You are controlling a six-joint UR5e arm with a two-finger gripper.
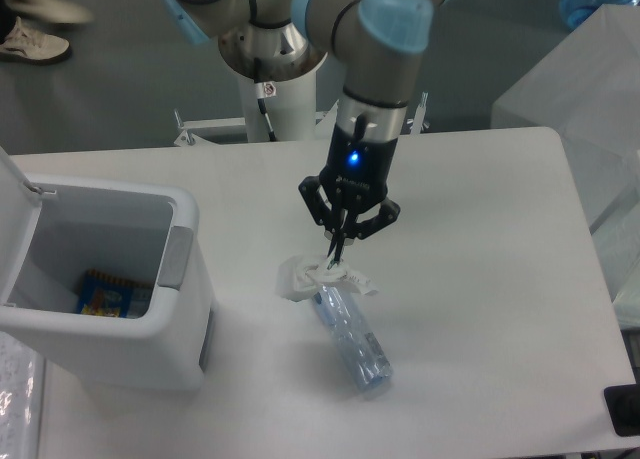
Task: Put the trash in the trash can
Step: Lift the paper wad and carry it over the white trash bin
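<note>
The small crumpled white wrapper (308,276) hangs from my gripper above the white table near the middle. The clear bluish crushed bottle (353,341) lies on the table, stretching toward the front right. My gripper (338,256) points down at a slant over the wrapper's middle. Its fingers are drawn together and pinch a bit of the wrapper, which is lifted off the table. The white trash can (185,324) stands at the left with its lid (15,214) swung open. A blue and yellow packet (110,294) lies inside it.
The table's right edge (585,229) borders clear plastic sheeting. A dark object (625,409) sits at the front right corner. The arm's base (270,89) stands behind the table's far edge.
</note>
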